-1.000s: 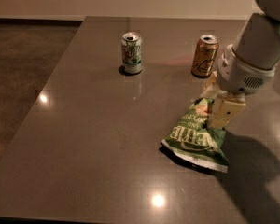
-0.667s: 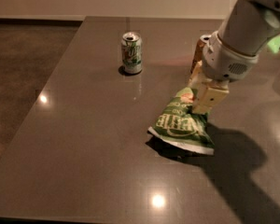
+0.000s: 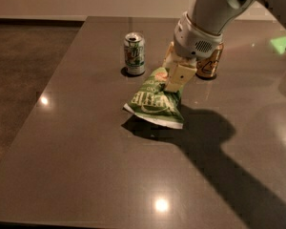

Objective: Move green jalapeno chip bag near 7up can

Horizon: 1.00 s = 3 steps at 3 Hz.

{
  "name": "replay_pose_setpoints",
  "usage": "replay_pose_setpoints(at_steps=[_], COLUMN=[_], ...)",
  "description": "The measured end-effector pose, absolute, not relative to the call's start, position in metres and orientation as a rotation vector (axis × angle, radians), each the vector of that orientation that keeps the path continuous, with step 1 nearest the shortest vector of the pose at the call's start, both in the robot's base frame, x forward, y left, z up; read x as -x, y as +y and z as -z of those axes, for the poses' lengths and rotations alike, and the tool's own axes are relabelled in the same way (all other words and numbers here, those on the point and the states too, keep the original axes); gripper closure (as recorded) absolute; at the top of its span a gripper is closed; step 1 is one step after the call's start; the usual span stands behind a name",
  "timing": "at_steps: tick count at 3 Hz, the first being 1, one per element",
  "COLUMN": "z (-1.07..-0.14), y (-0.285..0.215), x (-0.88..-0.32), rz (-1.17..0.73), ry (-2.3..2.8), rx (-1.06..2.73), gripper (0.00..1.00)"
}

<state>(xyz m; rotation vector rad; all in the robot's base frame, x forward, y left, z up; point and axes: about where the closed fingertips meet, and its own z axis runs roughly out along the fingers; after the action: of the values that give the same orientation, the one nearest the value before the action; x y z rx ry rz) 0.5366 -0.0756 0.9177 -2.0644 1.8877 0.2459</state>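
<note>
The green jalapeno chip bag (image 3: 155,101) hangs from my gripper (image 3: 172,78), which is shut on its top edge. The bag is tilted, with its lower white sealed edge at or just above the table. The 7up can (image 3: 134,54) stands upright on the table, to the left of the gripper and just beyond the bag's upper left. The bag and the can are close but apart. My arm comes in from the upper right.
A gold-brown can (image 3: 209,66) stands right behind the gripper, partly hidden by the wrist. The dark glossy table (image 3: 86,166) stretches toward the front, and its left edge (image 3: 47,80) borders a dark floor.
My gripper has carried the chip bag to the left and a little farther back, from beside the gold-brown can toward the 7up can. Both cans have stayed in place.
</note>
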Motion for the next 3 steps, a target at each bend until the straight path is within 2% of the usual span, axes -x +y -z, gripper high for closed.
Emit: replay_pose_setpoints(at_steps=[1, 2, 3], z=[-0.914, -0.908, -0.904], y=[-0.066, -0.063, -0.063], x=[-0.569, -0.594, -0.61], rz=[-0.229, -0.202, -0.185], ry=[1.912, 1.949, 1.983], rx=[2.011, 1.963, 1.923], gripper=[1.0, 0.84, 0.61])
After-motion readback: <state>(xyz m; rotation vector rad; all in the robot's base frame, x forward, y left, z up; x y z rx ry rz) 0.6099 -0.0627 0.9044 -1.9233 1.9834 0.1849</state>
